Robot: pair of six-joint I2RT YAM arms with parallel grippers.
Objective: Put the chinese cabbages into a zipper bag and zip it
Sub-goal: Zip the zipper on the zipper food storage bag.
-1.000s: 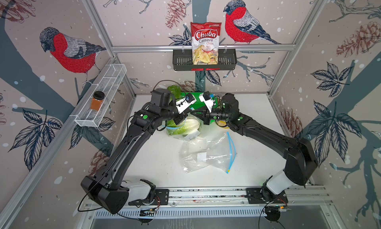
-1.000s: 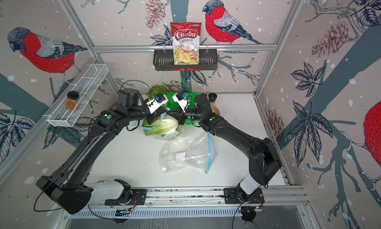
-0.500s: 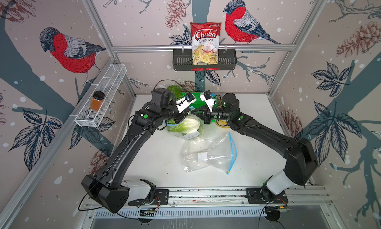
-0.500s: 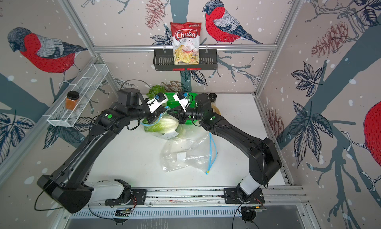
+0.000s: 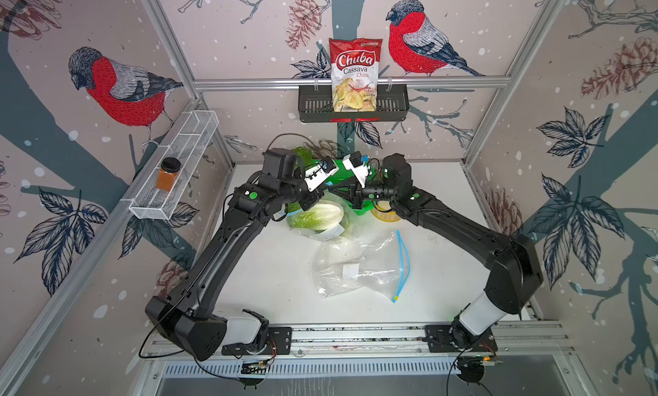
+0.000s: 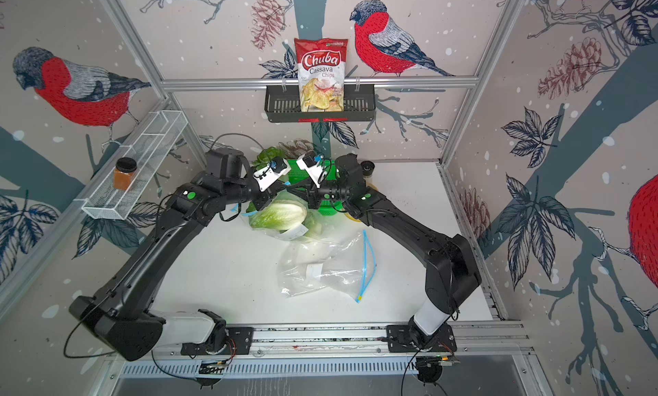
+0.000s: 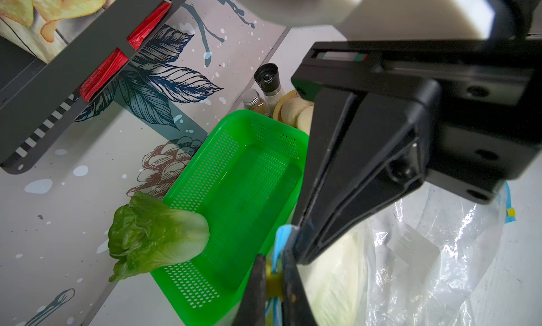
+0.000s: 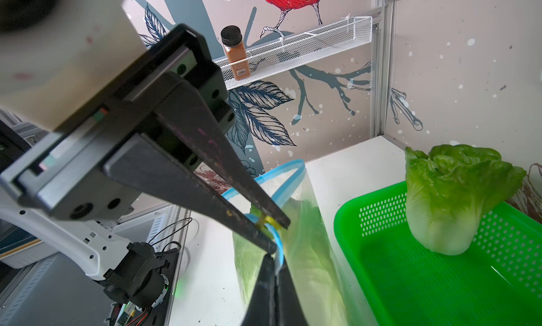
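Right wrist view is the useful one: the zipper bag (image 8: pixel 297 186) is held up by its mouth just beside the green basket (image 8: pixel 378 219), and both arms have it by the blue zip strip. The right gripper (image 8: pixel 274 268) is pressed together on the strip. The left gripper (image 7: pixel 273 268) is pinched tight right next to it, on what looks like the little yellow slider. My guess is we're partway through, but I can't say if the bag is being held for loading or for zipping.

At least one chinese cabbage (image 5: pixel 318 216) is inside the bag, lying on the table under the two wrists. I can't tell if there's a second one in there. A loose cabbage (image 8: pixel 451 198) leans over the basket's rim, pale base inside. A spare clear bag (image 5: pixel 359 273) lies flat nearer the robot's base.

Handling-wise, the heads look light, squashy at the leafy top and firmer at the ribbed base, so I'd grab low and gently. The bag film looks thin and slippery, so the stiffer zip strip is the place to pinch.
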